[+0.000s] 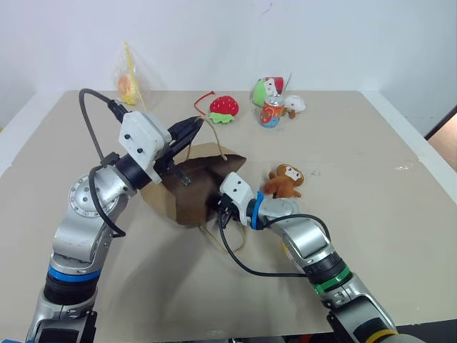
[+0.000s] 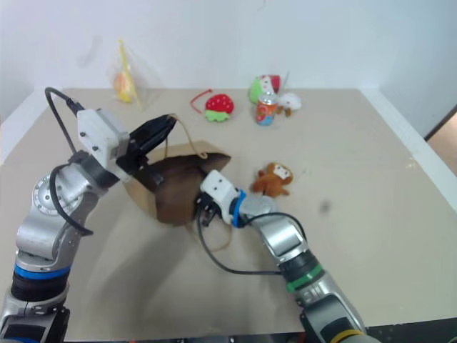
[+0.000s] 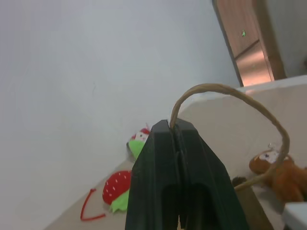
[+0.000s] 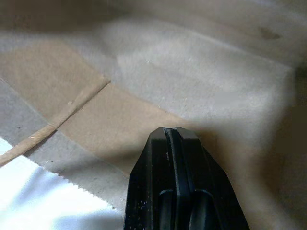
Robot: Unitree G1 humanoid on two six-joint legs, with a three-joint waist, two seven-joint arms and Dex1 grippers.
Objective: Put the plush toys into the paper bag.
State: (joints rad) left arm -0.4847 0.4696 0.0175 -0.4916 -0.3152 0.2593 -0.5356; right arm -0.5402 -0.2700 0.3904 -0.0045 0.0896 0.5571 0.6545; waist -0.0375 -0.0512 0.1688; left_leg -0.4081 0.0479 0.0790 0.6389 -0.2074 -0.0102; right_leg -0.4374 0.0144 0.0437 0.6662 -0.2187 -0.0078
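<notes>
Paper bag [image 1: 193, 191] lies on the table, its cord handle [image 3: 230, 96] clamped in the raised left pincer [image 1: 194, 127]. Right pincer [image 4: 173, 134], fingers together, reaches inside; monkey plush [image 1: 285, 180] sits just beside.

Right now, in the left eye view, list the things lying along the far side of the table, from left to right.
Clear plastic bag → strawberry plush → drink can → small white toy. The green-and-white toy behind the can overlaps it, so I leave it out.
</notes>
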